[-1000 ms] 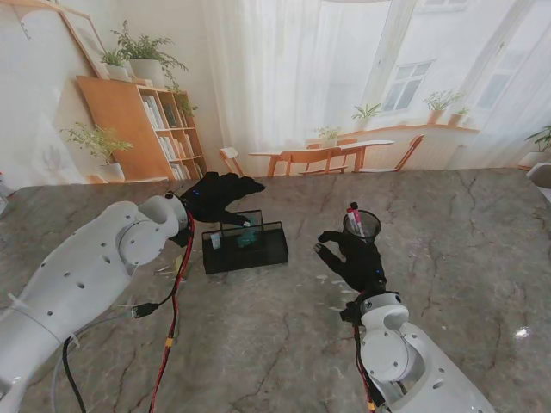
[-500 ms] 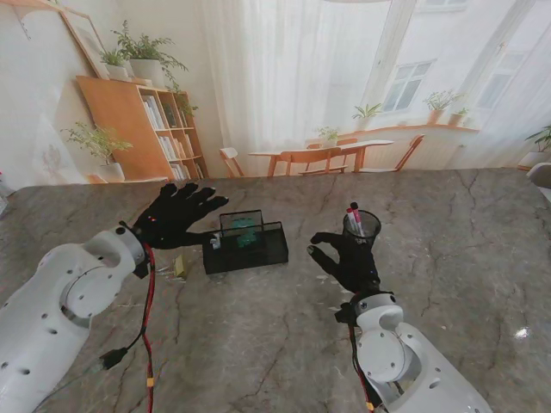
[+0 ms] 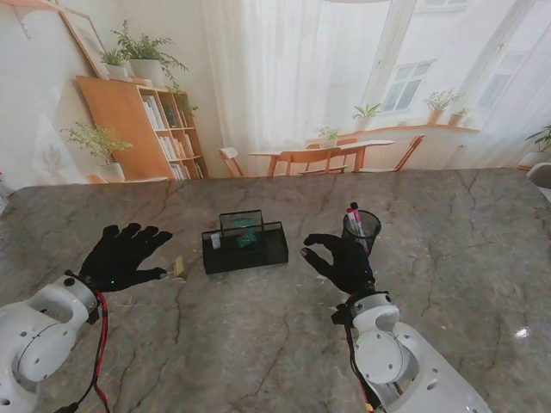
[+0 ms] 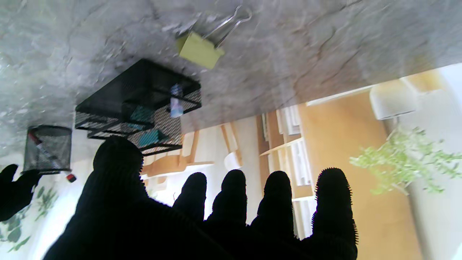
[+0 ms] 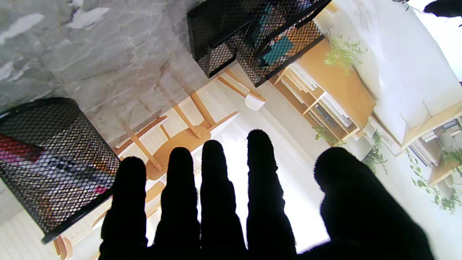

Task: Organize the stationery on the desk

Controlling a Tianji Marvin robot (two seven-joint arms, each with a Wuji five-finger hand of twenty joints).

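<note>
Just right of spread, empty left hand fingers: yellow binder clip, handles toward desk's near-left; right hand farther, loosely open.

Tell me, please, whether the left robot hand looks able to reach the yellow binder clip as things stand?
Probably yes: the left robot hand is open, and the binder clip lies on bare table just beyond its thumb, with nothing between them.
</note>
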